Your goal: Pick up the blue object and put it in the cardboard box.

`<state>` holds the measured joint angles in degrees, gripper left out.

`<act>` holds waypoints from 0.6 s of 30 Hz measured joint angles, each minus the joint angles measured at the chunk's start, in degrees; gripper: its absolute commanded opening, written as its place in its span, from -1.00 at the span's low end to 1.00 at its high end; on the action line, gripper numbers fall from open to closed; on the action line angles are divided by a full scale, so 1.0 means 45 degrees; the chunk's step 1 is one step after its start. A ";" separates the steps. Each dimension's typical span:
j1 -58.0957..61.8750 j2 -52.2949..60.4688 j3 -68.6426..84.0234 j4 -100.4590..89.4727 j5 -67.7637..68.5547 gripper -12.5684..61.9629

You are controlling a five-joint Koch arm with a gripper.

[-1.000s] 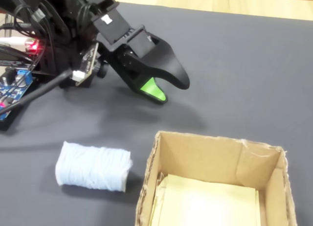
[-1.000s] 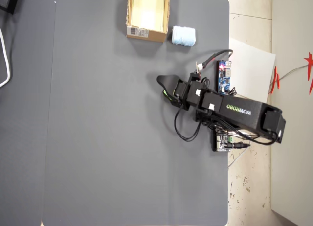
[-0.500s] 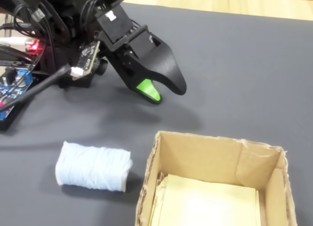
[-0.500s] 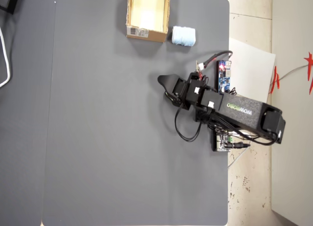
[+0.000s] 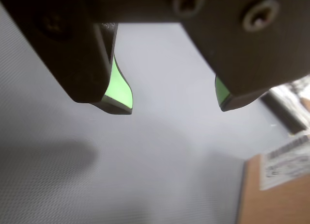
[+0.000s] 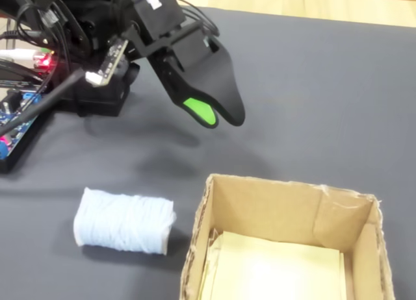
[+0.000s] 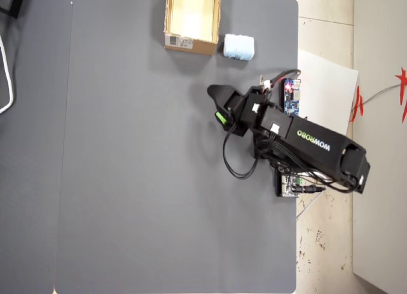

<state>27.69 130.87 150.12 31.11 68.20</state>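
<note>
The blue object, a pale roll, lies on the grey mat just left of the cardboard box in the fixed view. In the overhead view it lies right of the cardboard box. My gripper hovers above the mat, apart from both. In the wrist view the gripper is open: the two green-padded jaws stand wide apart with only bare mat between them. A corner of the cardboard box with its white label shows at the bottom right there.
The arm's base, cables and a circuit board with a red light sit at the mat's edge behind the gripper. A white sheet lies beside the mat. The grey mat stretches wide to the left in the overhead view.
</note>
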 measured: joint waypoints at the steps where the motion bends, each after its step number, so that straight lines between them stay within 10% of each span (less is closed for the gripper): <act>1: 0.0020 0.0000 -0.0039 0.0039 -0.0020 0.22; 18: 0.3633 -0.1816 -0.3711 0.3535 -0.0645 0.22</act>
<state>44.03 122.70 133.42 47.02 65.30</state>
